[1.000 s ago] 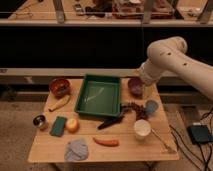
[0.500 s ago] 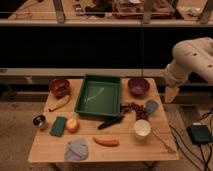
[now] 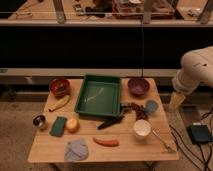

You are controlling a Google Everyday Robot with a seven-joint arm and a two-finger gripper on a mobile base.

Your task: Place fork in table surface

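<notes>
Camera view: gripper (image 3: 175,101) at three o'clock, grip state unclear; a nudge could knock the five-o'clock fork (image 3: 161,140) off the table surface (image 3: 50,146).

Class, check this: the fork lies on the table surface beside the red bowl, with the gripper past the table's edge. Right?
One slip: the camera view shows the fork beside the white cup instead. It does lie on the table surface, with the gripper past the edge.

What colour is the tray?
Green tray, camera view; the hand hangs right of the table.
</notes>
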